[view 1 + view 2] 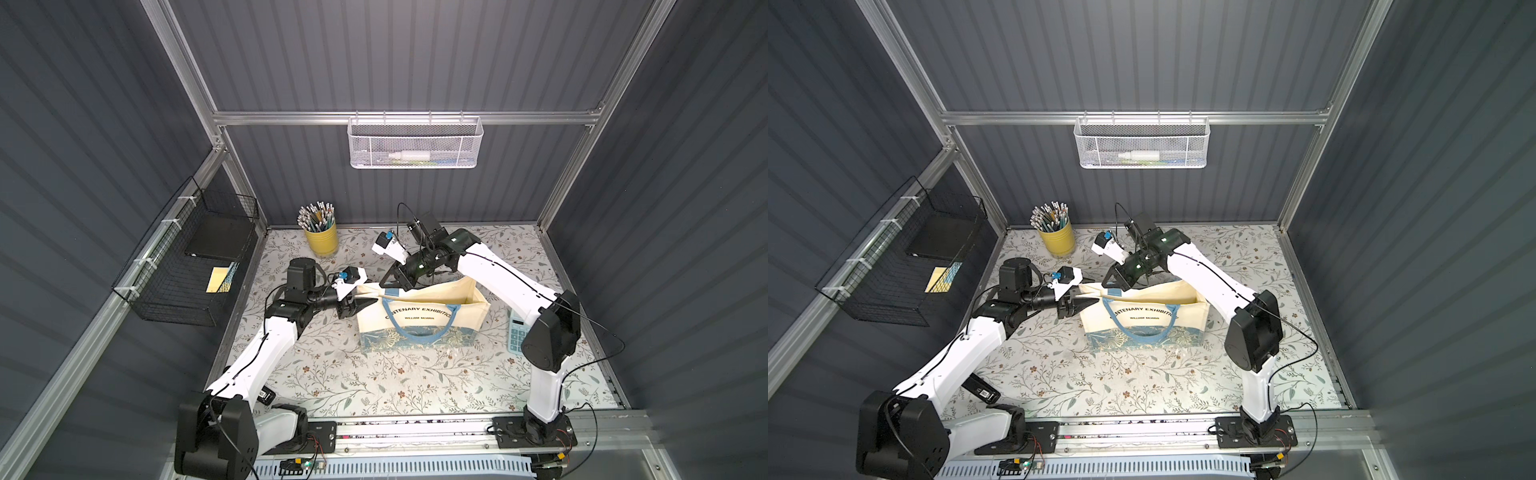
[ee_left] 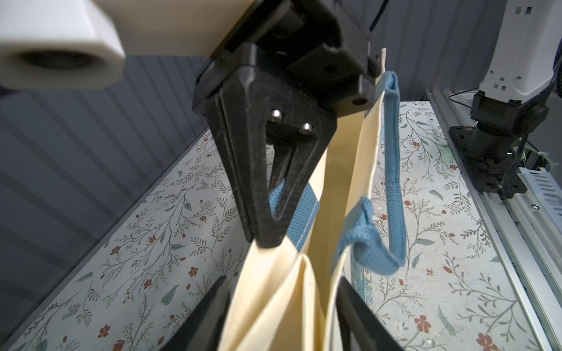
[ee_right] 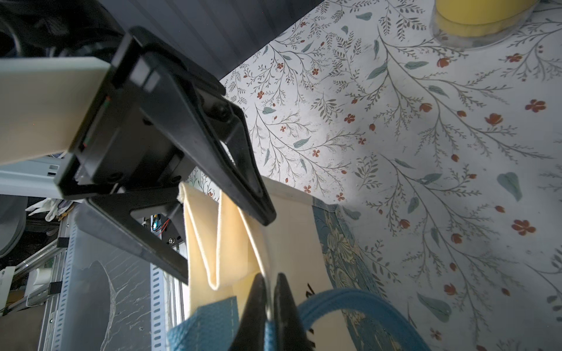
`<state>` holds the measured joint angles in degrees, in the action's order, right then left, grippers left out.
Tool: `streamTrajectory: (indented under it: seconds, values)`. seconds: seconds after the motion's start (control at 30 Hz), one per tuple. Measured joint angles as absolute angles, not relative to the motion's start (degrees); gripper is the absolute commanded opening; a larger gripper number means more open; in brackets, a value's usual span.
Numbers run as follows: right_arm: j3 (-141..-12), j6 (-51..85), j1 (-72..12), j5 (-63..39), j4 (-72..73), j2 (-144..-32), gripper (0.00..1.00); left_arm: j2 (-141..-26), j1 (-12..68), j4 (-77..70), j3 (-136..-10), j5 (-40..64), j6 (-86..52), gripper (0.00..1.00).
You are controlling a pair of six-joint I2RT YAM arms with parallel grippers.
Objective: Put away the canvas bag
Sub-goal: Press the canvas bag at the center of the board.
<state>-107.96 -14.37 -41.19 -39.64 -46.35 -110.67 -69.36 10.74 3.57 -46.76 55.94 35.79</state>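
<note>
Left pincer (image 2: 282, 284): jaws part open, straddling the folded-in end panel of the bag (image 1: 419, 320). There is cloth between the fingers, but I can't see a firm pinch.

Right pincer (image 3: 270, 281): clamped shut on the bag's upper rim, right beside a blue handle (image 3: 349, 304) root. It reaches in from across the bag, its tip close above my left fingers.

The bag stands upright on the worktop (image 1: 374, 382), caught between my two pincers. The end at my left pincer is creased inward. The end away from it gapes open. The near handle hangs loose down the lettered face.

Step, as I read it: collapsing the bag flat so it can be stowed, with the right pincer steadying the rim while the left takes the fold.

Next move calls for the left jaws to come together on the crease with both layers caught. Then both arms must travel as one, or the rim will slip or the cloth twist.

Beyond my left pincer, on the side wall, hangs a wire basket (image 1: 183, 270), a likely home, though that is a guess. A cup (image 1: 321, 241) of pencils stands behind, well apart.
</note>
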Motion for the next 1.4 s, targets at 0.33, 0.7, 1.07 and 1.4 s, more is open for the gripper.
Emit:
streamTrajectory:
  seconds: [0.33,0.7,1.07,1.4]
  values:
    - [-107.61,-14.35,-40.77,-38.46,-46.44,-109.95,0.0,-69.21,10.74,2.79,-44.31,55.94,35.55,0.52]
    - [-104.6,-13.56,-39.07,-37.95,-46.37,-107.28,0.0,-69.12,10.74,-0.86,-39.64,56.51,33.04,0.56]
    - [-103.28,-13.58,-39.22,-39.83,-46.33,-107.18,0.0,-69.56,10.74,-3.7,-38.39,57.47,29.82,0.52]
    - [-102.96,-13.85,-40.38,-40.01,-47.22,-107.15,0.16,-71.88,10.48,-2.52,-39.48,60.05,30.09,0.0]
